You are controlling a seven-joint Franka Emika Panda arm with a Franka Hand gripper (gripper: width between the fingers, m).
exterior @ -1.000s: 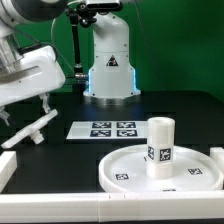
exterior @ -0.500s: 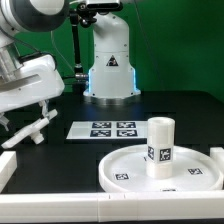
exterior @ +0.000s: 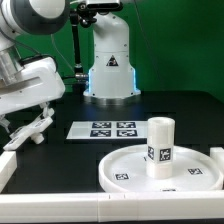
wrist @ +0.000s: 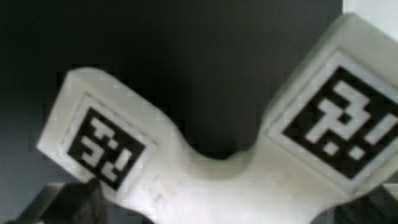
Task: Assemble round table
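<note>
The cross-shaped base piece (exterior: 28, 131) lies on the black table at the exterior view's left. My gripper (exterior: 38, 110) hangs just above it, jaws open and holding nothing. In the wrist view the base piece (wrist: 205, 175) fills the picture, two tagged arms spreading away from its middle, and a dark finger (wrist: 48, 205) shows at each lower corner. The round disc (exterior: 130, 168) lies flat at the front right. The short tagged cylinder leg (exterior: 160, 146) stands upright on it.
The marker board (exterior: 103, 129) lies flat in the middle of the table. The arm's white pedestal (exterior: 108, 62) stands behind it. White blocks sit at the front left (exterior: 6, 166) and at the right edge (exterior: 216, 155).
My gripper has sunk a little toward the base piece. The base piece has tipped, so its tags now show; the other parts on the table have stayed where they were.
</note>
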